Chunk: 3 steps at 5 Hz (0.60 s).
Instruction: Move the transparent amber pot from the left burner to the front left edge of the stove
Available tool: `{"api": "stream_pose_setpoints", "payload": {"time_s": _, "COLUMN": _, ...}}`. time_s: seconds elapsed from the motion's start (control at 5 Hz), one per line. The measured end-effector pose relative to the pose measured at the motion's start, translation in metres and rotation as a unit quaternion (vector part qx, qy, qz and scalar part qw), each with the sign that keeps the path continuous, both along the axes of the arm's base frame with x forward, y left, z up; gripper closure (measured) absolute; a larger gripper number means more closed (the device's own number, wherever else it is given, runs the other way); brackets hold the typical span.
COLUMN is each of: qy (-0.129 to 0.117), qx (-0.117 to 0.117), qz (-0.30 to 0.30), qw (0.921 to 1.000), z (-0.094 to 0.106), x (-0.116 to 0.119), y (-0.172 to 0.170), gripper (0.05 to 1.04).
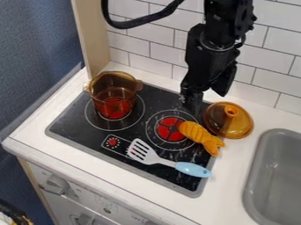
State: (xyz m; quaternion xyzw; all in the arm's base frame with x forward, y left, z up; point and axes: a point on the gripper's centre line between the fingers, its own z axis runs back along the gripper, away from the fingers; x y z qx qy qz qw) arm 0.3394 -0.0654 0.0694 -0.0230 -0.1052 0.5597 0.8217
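Camera view: fish (199, 134) slants, tail lower right; cannot tell if pincer (192, 105) is spread.

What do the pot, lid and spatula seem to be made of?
Pot: probably glossy hard plastic, perhaps glass; it is see-through amber, with the red burner showing through.
Lid: likely the same, being equally amber, see-through and shiny.
Spatula: apparently smooth plastic, judging by its opaque pale head and light blue handle.

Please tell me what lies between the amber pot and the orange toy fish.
Between the amber pot and the orange toy fish lies the right burner's red centre, in the camera view.
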Motion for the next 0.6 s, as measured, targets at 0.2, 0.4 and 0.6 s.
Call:
{"api": "stream_pose_setpoints", "payload": {"time_s": 0.2, "qy": 0.016, "qx": 0.004, "qz": 0.003, "qw": 0.9999, "z": -0.01, "x": -0.003, "y": 0.002, "gripper": 0.083}}
{"api": "stream_pose_setpoints", "payload": {"time_s": 0.4, "qy": 0.033, "qx": 0.016, "qz": 0.036, "qw": 0.9987, "z": -0.012, "x": -0.006, "y": 0.027, "gripper": 0.083}}
{"api": "stream_pose_setpoints", "payload": {"time_s": 0.6, "qy": 0.033, "qx": 0.018, "qz": 0.065, "qw": 0.9972, "z": -0.004, "x": -0.008, "y": 0.052, "gripper": 0.083}}
